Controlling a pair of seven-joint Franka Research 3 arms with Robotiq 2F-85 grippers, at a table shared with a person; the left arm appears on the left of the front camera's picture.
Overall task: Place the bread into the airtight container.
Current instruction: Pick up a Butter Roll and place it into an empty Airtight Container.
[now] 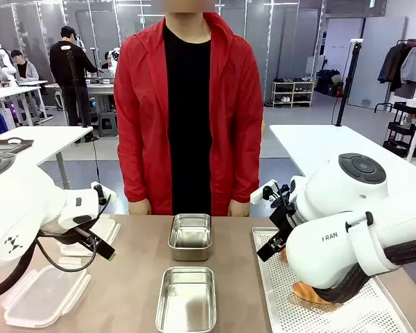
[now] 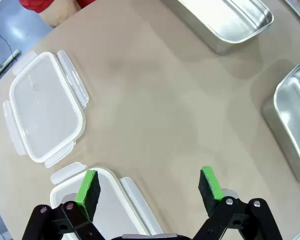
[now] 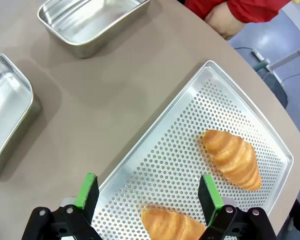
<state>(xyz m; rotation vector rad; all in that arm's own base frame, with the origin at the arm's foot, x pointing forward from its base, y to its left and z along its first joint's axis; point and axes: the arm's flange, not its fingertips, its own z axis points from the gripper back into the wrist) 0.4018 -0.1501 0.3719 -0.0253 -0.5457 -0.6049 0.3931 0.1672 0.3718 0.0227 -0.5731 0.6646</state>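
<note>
Two croissants, the bread, lie on a perforated metal tray (image 3: pixel 190 135): one (image 3: pixel 234 157) toward its far side, the other (image 3: pixel 172 225) right below my fingers. My right gripper (image 3: pixel 148 192) hangs open over the tray's left edge, nothing between its green pads. Two open steel containers stand mid-table, one farther (image 1: pixel 191 236) and one nearer (image 1: pixel 186 298). Over the table's left side my left gripper (image 2: pixel 149 186) is open and holds nothing, above a clear clip-on lid (image 2: pixel 110 205).
A second clear lid (image 2: pixel 45 107) lies farther left on the table. A person in a red jacket stands at the far edge, both hands (image 1: pixel 140 207) resting by the table behind the farther container. The brown tabletop between lids and containers is bare.
</note>
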